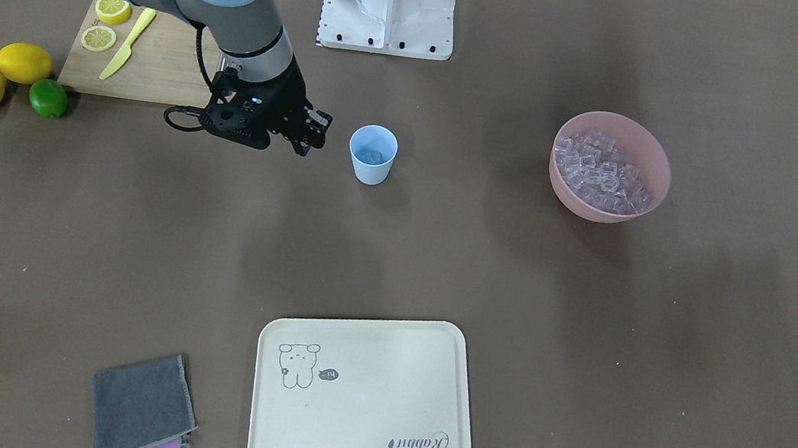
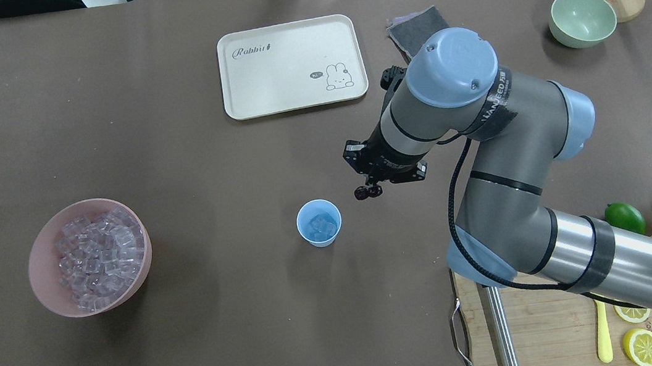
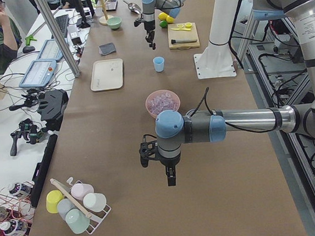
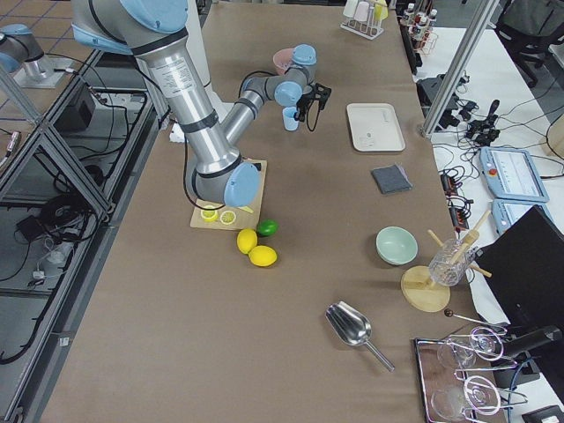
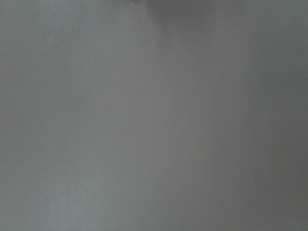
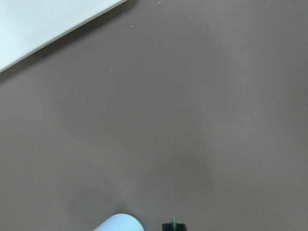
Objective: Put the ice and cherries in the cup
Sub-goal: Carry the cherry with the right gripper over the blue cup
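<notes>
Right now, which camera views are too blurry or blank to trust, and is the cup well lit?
Left wrist view: flat grey blank, nothing in focus. Right wrist view: the cup rim is a soft blur at the bottom edge, the tray corner washed out. Overhead view: sharp, evenly lit, only soft shadows; the ice in the cup reads clearly.

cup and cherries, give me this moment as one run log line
right gripper: holding cherries, beside cup, not over it | cup: ice inside | left gripper: empty, open/closed state unclear
</notes>
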Controlling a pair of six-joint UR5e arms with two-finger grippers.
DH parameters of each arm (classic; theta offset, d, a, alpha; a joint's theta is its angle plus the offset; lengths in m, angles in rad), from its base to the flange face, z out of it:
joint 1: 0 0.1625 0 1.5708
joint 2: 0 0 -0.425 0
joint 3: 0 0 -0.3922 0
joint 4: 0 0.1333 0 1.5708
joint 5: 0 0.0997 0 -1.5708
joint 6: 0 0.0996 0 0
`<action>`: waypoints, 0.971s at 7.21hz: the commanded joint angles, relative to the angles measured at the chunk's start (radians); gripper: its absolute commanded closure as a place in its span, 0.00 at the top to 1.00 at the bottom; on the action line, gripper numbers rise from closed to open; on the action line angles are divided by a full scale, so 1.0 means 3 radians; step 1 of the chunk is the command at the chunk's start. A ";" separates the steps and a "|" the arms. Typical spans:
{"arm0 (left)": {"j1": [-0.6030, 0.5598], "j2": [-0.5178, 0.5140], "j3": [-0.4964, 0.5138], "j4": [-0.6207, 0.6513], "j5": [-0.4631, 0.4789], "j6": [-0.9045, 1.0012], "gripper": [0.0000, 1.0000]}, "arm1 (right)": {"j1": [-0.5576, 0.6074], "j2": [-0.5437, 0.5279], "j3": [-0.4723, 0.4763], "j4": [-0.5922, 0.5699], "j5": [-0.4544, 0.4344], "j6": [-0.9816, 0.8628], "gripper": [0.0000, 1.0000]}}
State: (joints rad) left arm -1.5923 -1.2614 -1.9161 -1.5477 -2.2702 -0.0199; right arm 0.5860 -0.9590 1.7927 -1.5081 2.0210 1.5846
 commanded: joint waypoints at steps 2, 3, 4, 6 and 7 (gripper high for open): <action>0.0000 -0.0004 -0.0010 -0.0005 0.0000 0.0000 1.00 | -0.0204 0.0511 -0.0396 -0.0107 -0.0120 0.0306 0.00; 0.0000 0.0001 -0.0005 -0.0061 0.0000 0.0000 1.00 | -0.0225 0.0528 -0.0397 -0.0102 -0.0145 0.0317 0.00; 0.0000 0.0002 -0.0005 -0.0067 0.0000 0.0000 1.00 | -0.0220 0.0523 -0.0407 -0.0092 -0.0146 0.0307 0.16; 0.0000 0.0002 -0.0005 -0.0067 0.0000 0.0000 1.00 | -0.0266 0.0523 -0.0417 -0.0102 -0.0191 0.0307 1.00; 0.0000 0.0002 -0.0005 -0.0067 0.0000 0.0000 1.00 | -0.0266 0.0523 -0.0402 -0.0107 -0.0192 0.0312 1.00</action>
State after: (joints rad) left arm -1.5922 -1.2610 -1.9176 -1.5674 -2.2703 -0.0199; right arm 0.5099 -0.8030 1.6693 -1.5383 1.9677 1.6762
